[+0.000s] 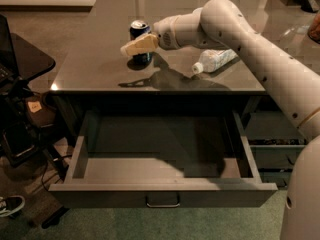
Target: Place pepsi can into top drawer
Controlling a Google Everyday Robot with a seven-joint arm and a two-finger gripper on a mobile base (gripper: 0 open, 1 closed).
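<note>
The pepsi can stands upright on the dark countertop, near its middle left. It is dark blue with a silver top. My gripper reaches in from the right and sits with its open fingers around the can, covering part of it. I cannot tell whether it touches the can. The top drawer is pulled wide open below the counter's front edge. Its loop handle is at the centre of the front, and nothing shows inside it.
A white plastic bottle lies on its side on the counter, right of the can and under my arm. Narrower grey drawers are at the right. A black desk and stand and a shoe are at the left.
</note>
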